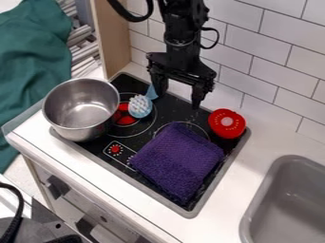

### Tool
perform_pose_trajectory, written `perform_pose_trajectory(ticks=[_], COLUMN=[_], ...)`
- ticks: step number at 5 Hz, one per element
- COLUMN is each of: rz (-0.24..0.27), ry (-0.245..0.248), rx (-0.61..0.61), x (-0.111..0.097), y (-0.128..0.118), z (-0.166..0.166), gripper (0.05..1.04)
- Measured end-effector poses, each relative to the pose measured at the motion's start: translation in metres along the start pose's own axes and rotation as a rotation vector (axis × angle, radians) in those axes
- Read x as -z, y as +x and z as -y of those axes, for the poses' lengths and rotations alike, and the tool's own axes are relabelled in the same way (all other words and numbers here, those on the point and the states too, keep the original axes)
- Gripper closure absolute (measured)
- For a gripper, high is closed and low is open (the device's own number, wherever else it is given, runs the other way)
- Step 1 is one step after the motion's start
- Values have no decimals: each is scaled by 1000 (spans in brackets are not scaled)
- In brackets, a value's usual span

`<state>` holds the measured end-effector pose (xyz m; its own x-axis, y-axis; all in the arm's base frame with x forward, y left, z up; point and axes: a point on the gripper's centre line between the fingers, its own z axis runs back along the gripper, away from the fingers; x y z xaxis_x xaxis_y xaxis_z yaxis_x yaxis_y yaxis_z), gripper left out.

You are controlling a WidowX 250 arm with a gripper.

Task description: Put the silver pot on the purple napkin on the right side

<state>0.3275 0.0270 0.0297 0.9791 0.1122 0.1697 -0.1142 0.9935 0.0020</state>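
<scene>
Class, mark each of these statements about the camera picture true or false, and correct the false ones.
1. The silver pot is on the purple napkin. False: it stands to the left of the napkin, apart from it.
2. The brush lies with its bristles facing up. True.
3. The gripper is closed on the pot's rim. False: it hangs open near the back of the stovetop, holding nothing.
4. The grey sink is to the right of the stovetop. True.
5. The round red object is inside the pot. False: it is at the stovetop's back right corner.
</scene>
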Motion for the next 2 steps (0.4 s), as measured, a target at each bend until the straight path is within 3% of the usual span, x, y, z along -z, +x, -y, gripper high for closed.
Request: perform_pose_trajectory(ticks=[1,2], rz=[-38,-76], ry=[-1,-15], rx=[1,-13], x=[9,10], y=[-9,-30], z=[-1,-24], gripper=[72,72])
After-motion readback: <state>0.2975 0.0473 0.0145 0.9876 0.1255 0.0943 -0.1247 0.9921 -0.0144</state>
